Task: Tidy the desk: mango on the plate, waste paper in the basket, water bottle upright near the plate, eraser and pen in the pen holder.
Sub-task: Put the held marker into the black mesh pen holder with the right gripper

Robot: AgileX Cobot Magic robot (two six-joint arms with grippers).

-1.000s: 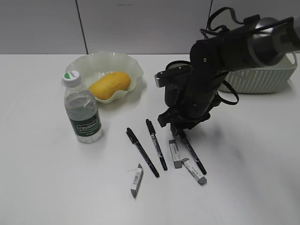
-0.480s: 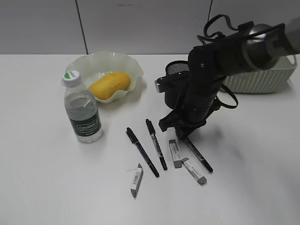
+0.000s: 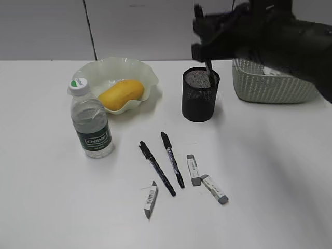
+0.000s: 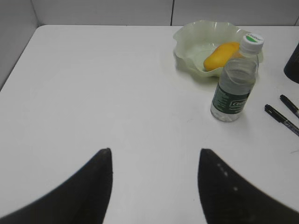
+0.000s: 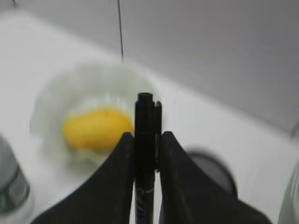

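pen (image 5: 145, 140) pinched in right claw (image 5: 144, 140) above pen holder (image 3: 200, 95)

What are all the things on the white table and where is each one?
mango: 1, yellow-orange, in the plate
plate: 1, pale green, back left
water bottle: 1, clear, upright in front of the plate
pen holder: 1, black mesh, middle back
basket: 1, pale green, back right
pens: 2 black lying on the table, 1 held
erasers: 3, grey-white, front
right gripper: shut on a pen, above the pen holder
left gripper: open, empty
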